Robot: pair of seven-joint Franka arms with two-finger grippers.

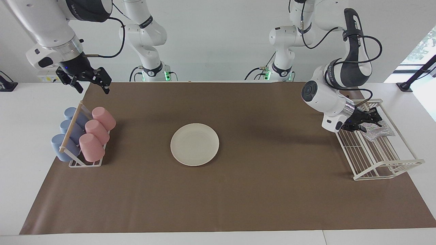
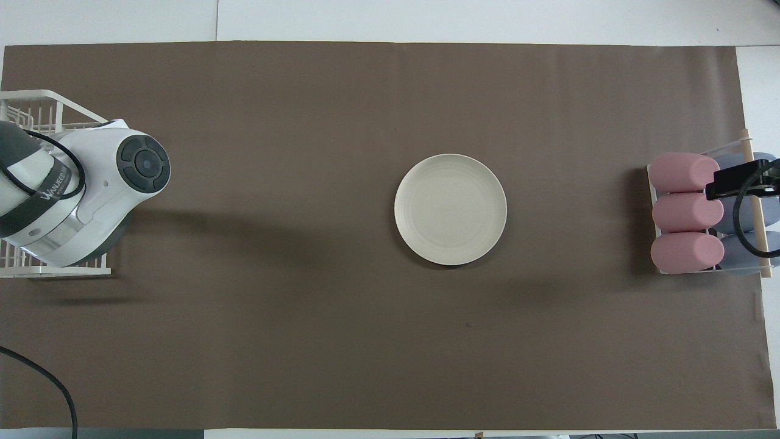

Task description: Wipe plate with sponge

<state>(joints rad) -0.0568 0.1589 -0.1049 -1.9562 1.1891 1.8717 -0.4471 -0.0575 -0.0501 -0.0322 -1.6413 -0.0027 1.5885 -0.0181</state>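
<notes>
The cream-white plate (image 1: 195, 144) (image 2: 450, 209) lies flat in the middle of the brown mat. The glittery silver sponge (image 1: 378, 131) lies inside the white wire rack (image 1: 388, 171) at the left arm's end of the table. My left gripper (image 1: 367, 121) reaches into that rack right at the sponge, fingers apart, with the sponge resting on the wires and not lifted. In the overhead view the left arm's wrist hides both gripper and sponge. My right gripper (image 1: 91, 81) hangs open and empty in the air by the cup rack.
A rack (image 1: 85, 163) of three pink cups (image 1: 97, 131) (image 2: 685, 210) and three blue cups (image 1: 66, 136) lies at the right arm's end of the table. The brown mat (image 1: 238, 197) covers most of the table. The wire rack (image 2: 36, 97) shows beside the left arm.
</notes>
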